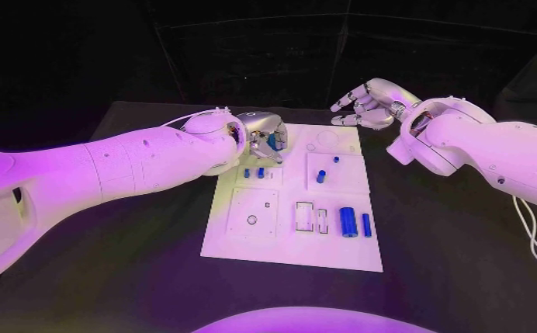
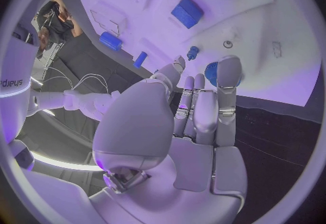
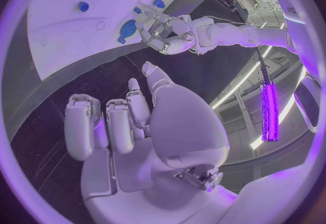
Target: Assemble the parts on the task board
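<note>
The left hand (image 1: 261, 136) is over the far left corner of the task board (image 1: 293, 251), and its fingers (image 2: 227, 80) are part open over a round blue part (image 2: 212, 73); the part sits just beyond the fingertips, not yet pinched between the thumb and the other fingers, though I cannot tell if it already touches the white surface. Just beyond these fingertips a small blue peg (image 2: 193, 52) stands in the board, and further out from them lie two blue blocks (image 2: 187, 11) and two blue cylinders (image 1: 348, 221). The right hand (image 1: 368, 105) hangs beyond the far right edge of the board with fingers apart and half curled, holding nothing. I think the step in hand is to bring the round part to its seat near the fingertips. To do this well, the hand should first grip the part, keep it level, come down straight over the round recess, and loosen the fingers only when the part is resting in place. The pinch is at the very tips, so a sideways push could make the part slip out.
</note>
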You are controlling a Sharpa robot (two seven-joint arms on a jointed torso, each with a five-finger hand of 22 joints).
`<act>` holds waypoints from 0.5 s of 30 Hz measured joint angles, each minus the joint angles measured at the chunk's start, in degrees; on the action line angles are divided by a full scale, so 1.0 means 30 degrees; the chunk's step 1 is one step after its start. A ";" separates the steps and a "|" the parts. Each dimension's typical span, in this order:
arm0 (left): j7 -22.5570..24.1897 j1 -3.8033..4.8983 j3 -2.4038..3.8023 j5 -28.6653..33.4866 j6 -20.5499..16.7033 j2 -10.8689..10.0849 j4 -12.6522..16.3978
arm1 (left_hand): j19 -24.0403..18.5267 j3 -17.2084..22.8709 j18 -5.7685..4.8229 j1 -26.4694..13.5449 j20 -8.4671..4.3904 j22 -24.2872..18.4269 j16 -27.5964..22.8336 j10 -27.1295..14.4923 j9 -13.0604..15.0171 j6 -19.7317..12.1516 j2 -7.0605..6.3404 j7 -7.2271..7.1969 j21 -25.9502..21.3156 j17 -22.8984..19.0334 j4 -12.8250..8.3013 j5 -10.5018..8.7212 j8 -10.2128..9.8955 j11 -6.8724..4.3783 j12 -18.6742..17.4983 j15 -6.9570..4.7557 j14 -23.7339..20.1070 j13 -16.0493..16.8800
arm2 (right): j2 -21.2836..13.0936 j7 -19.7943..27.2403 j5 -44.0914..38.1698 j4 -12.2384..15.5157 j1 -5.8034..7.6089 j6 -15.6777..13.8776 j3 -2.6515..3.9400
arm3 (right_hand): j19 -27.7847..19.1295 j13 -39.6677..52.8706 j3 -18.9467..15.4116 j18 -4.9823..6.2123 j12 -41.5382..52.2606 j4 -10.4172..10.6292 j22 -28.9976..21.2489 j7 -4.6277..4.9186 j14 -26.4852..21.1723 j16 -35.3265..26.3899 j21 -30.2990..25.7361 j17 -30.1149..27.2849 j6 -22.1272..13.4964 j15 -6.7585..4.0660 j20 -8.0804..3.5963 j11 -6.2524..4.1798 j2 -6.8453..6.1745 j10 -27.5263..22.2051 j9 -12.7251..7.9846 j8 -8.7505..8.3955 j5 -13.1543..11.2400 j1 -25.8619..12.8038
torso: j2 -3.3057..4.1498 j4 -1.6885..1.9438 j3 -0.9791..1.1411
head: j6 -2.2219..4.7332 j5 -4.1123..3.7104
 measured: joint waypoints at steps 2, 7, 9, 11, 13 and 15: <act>-0.0031 -0.0013 -0.0012 -0.0521 0.0159 0.0149 -0.0133 | 0.0220 0.0084 -0.0001 -0.0098 -0.0027 0.0591 0.0352 0.0144 -0.0141 0.0200 -0.0097 -0.0028 0.0583 0.0296 -0.0021 0.0000 -0.0116 -0.0009 -0.0125 -0.0104 0.0103 -0.0188 | 0.0015 0.0006 0.0000 -0.0010 0.0000 -0.0007 0.0000 | 0.0000 0.0001 0.0000 -0.0001 0.0000 0.0000 0.0000 0.0000 0.0000 0.0000 0.0000 -0.0001 0.0000 0.0000 0.0000 0.0000 0.0000 0.0000 0.0000 0.0000 0.0000 0.0000 | 0.0000 0.0000 0.0000 | -0.0007 -0.0016; -0.0124 -0.0034 -0.0029 -0.1296 0.0498 0.0354 -0.0340 | 0.0514 0.0236 -0.0287 -0.0097 -0.0064 0.1503 0.0850 0.0325 -0.0367 0.0464 -0.0098 -0.0053 0.1476 0.0706 -0.0033 0.0000 -0.0367 -0.0015 -0.0226 -0.0031 0.0301 -0.0490 | 0.0039 0.0020 0.0000 -0.0010 0.0000 -0.0014 0.0000 | 0.0000 0.0001 -0.0001 0.0001 0.0000 0.0000 0.0000 0.0000 0.0000 0.0000 0.0000 -0.0002 0.0000 0.0000 0.0000 0.0000 0.0000 0.0000 0.0000 0.0000 -0.0001 0.0000 | -0.0002 0.0000 0.0000 | -0.0037 -0.0029; -0.0174 -0.0044 -0.0030 -0.1500 0.0638 0.0410 -0.0387 | 0.0782 0.0282 -0.0286 -0.0097 -0.0051 0.2069 0.1123 0.0581 -0.0473 0.0679 -0.0097 -0.0064 0.2023 0.0944 -0.0055 0.0000 -0.0449 -0.0036 -0.0321 -0.0094 0.0445 -0.0648 | 0.0042 0.0024 0.0000 -0.0011 0.0000 -0.0015 0.0000 | 0.0000 0.0002 0.0000 -0.0001 0.0000 0.0000 0.0000 0.0000 0.0000 0.0000 0.0000 -0.0002 0.0000 0.0000 0.0000 0.0000 0.0000 0.0000 0.0001 0.0000 0.0000 0.0000 | -0.0009 0.0000 0.0005 | -0.0044 -0.0037; -0.0223 -0.0057 -0.0032 -0.1687 0.0800 0.0465 -0.0427 | 0.0826 0.0369 -0.0378 -0.0097 -0.0093 0.2445 0.1293 0.0689 -0.0545 0.0820 -0.0098 -0.0051 0.2385 0.1104 -0.0052 -0.0001 -0.0518 -0.0060 -0.0346 -0.0105 0.0512 -0.0753 | 0.0047 0.0028 0.0000 -0.0011 0.0000 -0.0016 0.0000 | 0.0000 0.0002 0.0000 0.0002 0.0000 0.0000 0.0000 0.0000 0.0000 0.0000 0.0000 -0.0003 0.0000 0.0000 0.0000 0.0000 0.0000 0.0000 0.0002 0.0000 0.0000 0.0000 | -0.0011 0.0000 0.0009 | -0.0049 -0.0049; -0.0260 -0.0061 -0.0033 -0.1811 0.0923 0.0507 -0.0453 | 0.0984 0.0486 -0.0575 -0.0097 -0.0058 0.2839 0.1434 0.0863 -0.0611 0.1017 -0.0098 -0.0123 0.2764 0.1246 -0.0055 0.0000 -0.0522 -0.0096 -0.0348 -0.0139 0.0546 -0.0861 | 0.0055 0.0032 0.0000 -0.0012 0.0000 -0.0016 0.0000 | 0.0000 0.0002 0.0000 0.0000 0.0000 0.0000 0.0000 0.0000 0.0000 0.0000 0.0000 -0.0003 0.0000 0.0000 0.0000 0.0001 0.0000 0.0000 0.0001 0.0000 -0.0001 0.0000 | -0.0011 0.0004 0.0009 | -0.0051 -0.0071; -0.0302 -0.0082 -0.0033 -0.1930 0.1055 0.0571 -0.0499 | 0.1058 0.0577 -0.0576 -0.0097 -0.0131 0.3109 0.1506 0.1033 -0.0667 0.1181 -0.0097 -0.0135 0.3030 0.1337 -0.0089 -0.0001 -0.0624 -0.0143 -0.0442 -0.0139 0.0545 -0.0964 | 0.0068 0.0034 0.0000 -0.0019 0.0000 -0.0016 0.0000 | 0.0000 0.0003 0.0000 0.0000 0.0000 -0.0001 0.0000 0.0001 0.0000 0.0000 0.0000 -0.0003 0.0000 0.0000 0.0000 0.0001 0.0000 0.0000 0.0002 0.0000 -0.0001 0.0000 | -0.0011 0.0013 0.0009 | -0.0086 -0.0126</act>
